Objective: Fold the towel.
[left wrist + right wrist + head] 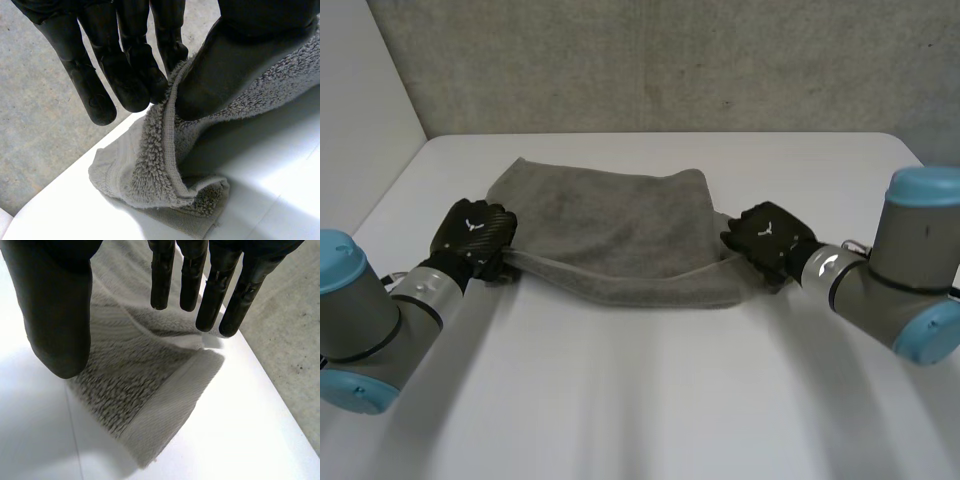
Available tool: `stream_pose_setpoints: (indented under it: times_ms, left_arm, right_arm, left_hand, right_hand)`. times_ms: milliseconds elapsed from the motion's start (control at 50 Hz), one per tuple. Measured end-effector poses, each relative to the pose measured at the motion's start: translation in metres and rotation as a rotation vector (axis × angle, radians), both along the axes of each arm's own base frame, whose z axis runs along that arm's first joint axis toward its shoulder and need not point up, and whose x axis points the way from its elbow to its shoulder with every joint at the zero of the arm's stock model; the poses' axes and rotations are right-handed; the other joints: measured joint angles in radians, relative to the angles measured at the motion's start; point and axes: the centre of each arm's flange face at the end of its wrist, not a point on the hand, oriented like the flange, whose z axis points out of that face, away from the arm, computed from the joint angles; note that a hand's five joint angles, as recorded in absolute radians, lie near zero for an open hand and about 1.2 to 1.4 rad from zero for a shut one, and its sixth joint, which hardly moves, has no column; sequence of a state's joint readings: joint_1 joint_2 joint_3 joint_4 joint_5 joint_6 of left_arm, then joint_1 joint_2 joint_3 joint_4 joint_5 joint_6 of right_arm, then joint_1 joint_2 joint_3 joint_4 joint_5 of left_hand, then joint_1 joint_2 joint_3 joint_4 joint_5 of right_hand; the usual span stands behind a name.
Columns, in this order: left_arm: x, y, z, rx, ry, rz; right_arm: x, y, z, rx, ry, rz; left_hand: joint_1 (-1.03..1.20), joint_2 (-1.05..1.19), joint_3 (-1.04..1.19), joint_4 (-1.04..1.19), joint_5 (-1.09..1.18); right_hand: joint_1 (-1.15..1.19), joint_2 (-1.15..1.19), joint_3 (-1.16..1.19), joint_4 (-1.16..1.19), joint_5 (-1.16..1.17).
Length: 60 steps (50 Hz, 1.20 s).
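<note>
Grey towel (610,235) lies across the far half of the white table (650,400), between my two hands. My left hand (472,238) is at the towel's left near corner. Thumb and fingers pinch the hem, and the cloth is lifted off the table there, drooping below the grip. My right hand (767,238) is at the right end, fingers straight, thumb spread apart, gripping nothing. That corner lies on the table under my palm. Near edge sags slightly from hand to hand.
</note>
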<state>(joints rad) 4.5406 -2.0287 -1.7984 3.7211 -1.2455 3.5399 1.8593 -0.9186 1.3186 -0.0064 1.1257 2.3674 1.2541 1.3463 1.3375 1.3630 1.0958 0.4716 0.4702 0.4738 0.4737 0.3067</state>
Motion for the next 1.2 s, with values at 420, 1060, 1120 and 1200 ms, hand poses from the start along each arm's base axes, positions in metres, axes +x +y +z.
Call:
stream_pose_setpoints:
  times_ms: [420, 1060, 1120, 1200]
  left_arm:
    - [0.0, 0.001, -0.001, 0.004, -0.002, -0.003]
    - [0.0, 0.001, -0.003, 0.005, -0.007, -0.002]
    - [0.0, 0.001, -0.005, 0.009, -0.01, -0.001]
    - [0.0, 0.0, -0.008, 0.016, -0.012, 0.0]
  right_arm:
    - [0.017, -0.038, -0.002, 0.24, 0.029, -0.05]
    - [0.003, -0.03, 0.015, 0.289, 0.066, -0.112]
    - [-0.004, -0.026, 0.022, 0.29, 0.054, -0.125]
    - [-0.015, -0.023, 0.035, 0.276, 0.005, -0.16]
  left_hand:
    - [0.0, 0.0, 0.0, 0.0, 0.0]
    - [0.0, 0.0, 0.0, 0.0, 0.0]
    - [0.0, -0.004, -0.002, -0.01, 0.0]
    - [-0.005, -0.104, -0.09, -0.121, -0.017]
  right_hand:
    - [0.01, 0.001, 0.007, 0.001, 0.011]
    - [0.842, 0.837, 0.844, 0.859, 0.846]
    - [0.843, 0.837, 0.844, 0.859, 0.846]
    - [0.843, 0.837, 0.844, 0.859, 0.846]
